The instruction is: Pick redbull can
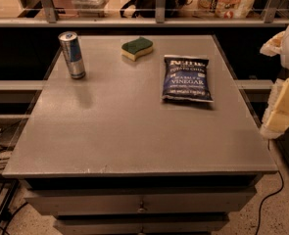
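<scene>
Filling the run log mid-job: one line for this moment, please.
redbull can: upright, far-left on table | gripper: right edge of view, beside table, far from can | sponge, chip bag: right of can

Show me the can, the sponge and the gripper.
can (72, 55), camera view, middle of its body.
sponge (137, 48), camera view, green top.
gripper (282, 109), camera view, pale casing at the right edge.
</scene>
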Tool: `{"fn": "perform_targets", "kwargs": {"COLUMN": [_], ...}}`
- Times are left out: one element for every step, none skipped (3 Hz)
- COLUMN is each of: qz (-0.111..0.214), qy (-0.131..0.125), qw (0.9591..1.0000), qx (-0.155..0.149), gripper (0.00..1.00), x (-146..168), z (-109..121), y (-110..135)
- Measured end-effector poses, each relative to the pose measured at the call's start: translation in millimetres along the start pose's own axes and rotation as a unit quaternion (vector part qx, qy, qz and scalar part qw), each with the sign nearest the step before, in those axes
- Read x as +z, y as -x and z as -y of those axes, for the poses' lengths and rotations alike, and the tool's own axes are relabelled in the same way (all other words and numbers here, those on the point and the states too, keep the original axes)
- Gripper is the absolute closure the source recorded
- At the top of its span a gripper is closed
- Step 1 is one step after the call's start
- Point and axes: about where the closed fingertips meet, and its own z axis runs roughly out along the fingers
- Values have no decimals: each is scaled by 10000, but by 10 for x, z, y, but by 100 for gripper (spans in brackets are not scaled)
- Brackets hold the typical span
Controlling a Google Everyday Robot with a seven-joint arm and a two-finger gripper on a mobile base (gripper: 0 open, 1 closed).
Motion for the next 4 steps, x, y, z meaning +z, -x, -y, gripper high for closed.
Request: {"fn": "perform_targets", "kwargs": {"qz": [49,434,1095,1861], "qy": [-34,-127,-179,-189], "qw": [10000,9990,9938,9824], "qx": [-17,-16,14,16], "gripper": [0,0,0,0], "x": [-12,41,179,431], "z": [9,79,226,441], "y": [22,146,345,734]}}
